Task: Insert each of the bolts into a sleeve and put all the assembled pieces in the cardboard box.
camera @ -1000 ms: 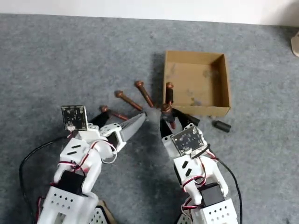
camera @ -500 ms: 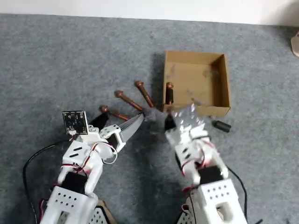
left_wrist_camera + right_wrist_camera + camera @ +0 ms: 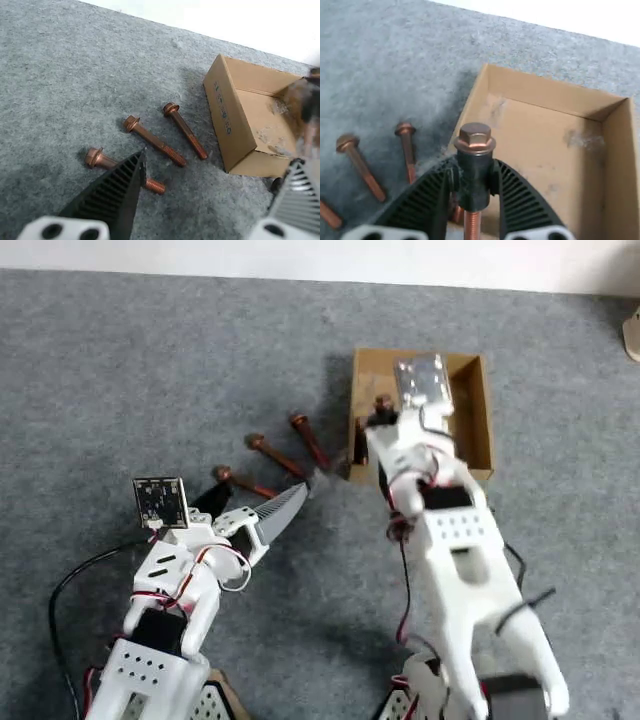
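Note:
My right gripper [image 3: 472,182] is shut on an assembled piece [image 3: 474,150], a copper bolt standing upright in a black sleeve. It hangs over the left wall of the cardboard box [image 3: 555,150], and the high view shows the right gripper [image 3: 378,425] at that same wall of the box [image 3: 485,425]. Three loose copper bolts [image 3: 310,440] [image 3: 275,455] [image 3: 243,482] lie on the carpet left of the box. My left gripper [image 3: 265,492] stands open just in front of them, its black finger [image 3: 117,187] close to the nearest bolt [image 3: 100,160].
Grey carpet covers the whole table. Another bolt in a sleeve [image 3: 361,445] lies inside the box along its left wall, partly behind the right arm. The rest of the box floor [image 3: 540,135] looks bare. A white wall runs along the far edge.
The right arm has swung forward from the carpet in front of the box, carrying the assembled piece up to the box's left wall. The left arm has barely moved.

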Robot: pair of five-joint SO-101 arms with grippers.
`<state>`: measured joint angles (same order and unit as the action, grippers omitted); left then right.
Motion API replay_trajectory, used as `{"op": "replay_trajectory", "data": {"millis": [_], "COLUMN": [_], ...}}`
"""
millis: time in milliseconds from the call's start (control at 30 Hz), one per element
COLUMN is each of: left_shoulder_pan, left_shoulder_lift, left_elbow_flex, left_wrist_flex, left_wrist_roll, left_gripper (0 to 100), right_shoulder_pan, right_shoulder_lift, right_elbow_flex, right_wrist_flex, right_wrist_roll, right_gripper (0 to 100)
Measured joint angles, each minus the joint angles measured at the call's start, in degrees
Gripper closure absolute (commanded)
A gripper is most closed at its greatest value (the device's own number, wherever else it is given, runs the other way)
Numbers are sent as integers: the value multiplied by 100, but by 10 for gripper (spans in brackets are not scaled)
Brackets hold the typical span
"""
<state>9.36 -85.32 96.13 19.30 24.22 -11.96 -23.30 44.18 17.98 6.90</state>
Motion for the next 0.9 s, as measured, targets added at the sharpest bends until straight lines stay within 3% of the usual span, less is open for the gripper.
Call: {"op": "replay_trajectory", "data": {"millis": [467,700,900], "left_shoulder_pan": [0,0,0], "left_shoulder_lift": [0,0,0], "left_elbow_flex": [0,0,9], "left_wrist_flex": [0,0,0], "left_wrist_roll": [0,0,0], "left_gripper": [604,604,604], "right_shoulder_pan": [642,607,598], "right_shoulder_lift": [2998,3007,2998], "right_elbow_flex": [-1934,-2136,-2848], "right_wrist_flex": [-18,905,1969], "right_wrist_roll": [-809,-818,-413], "right_gripper": [991,767,767]}}
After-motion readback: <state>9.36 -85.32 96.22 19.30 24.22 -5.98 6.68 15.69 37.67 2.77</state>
